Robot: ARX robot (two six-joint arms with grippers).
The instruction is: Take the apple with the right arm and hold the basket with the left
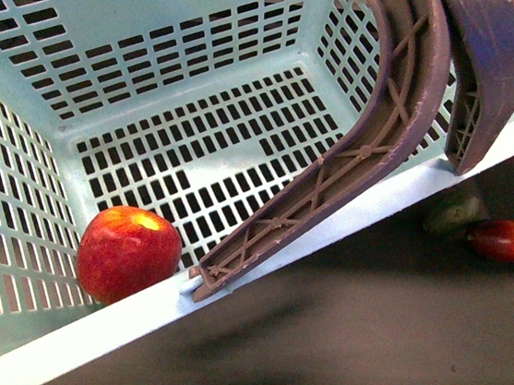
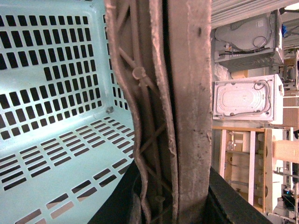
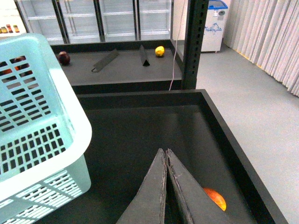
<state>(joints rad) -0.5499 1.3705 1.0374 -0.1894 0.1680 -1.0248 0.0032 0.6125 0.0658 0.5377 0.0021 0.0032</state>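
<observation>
Basket (image 1: 190, 46) fills most of the front view, tilted, its near rim running diagonally from lower left up to the right; apple (image 1: 129, 254) lies inside it, in the low corner at lower left, against the near wall and close to the left slotted wall, yellow patch facing up; nothing else seen in the basket. Two brown-mauve handles (image 1: 374, 141) rise together from the near rim toward the top right. Left wrist view: both handles run side by side straight through the frame, with the dark fingers of the left gripper (image 2: 173, 205) on either side of them; jaws closed onto the pair, pinching the basket by its handles; basket interior to one side, bare slotted floor and wall. Right gripper (image 3: 166, 151): jaws pressed together tip to tip, nothing between them; it hangs over the dark tray floor (image 3: 140, 135), outside the basket (image 3: 42, 116) and well apart from the apple; an orange fruit (image 3: 216, 199) lies on the floor just beside one finger. Front view, outside the basket on the dark surface: small green fruit (image 1: 454, 213) touching or nearly touching an elongated red-orange fruit (image 1: 510, 240), both near the right edge. Neither arm appears in the front view.
</observation>
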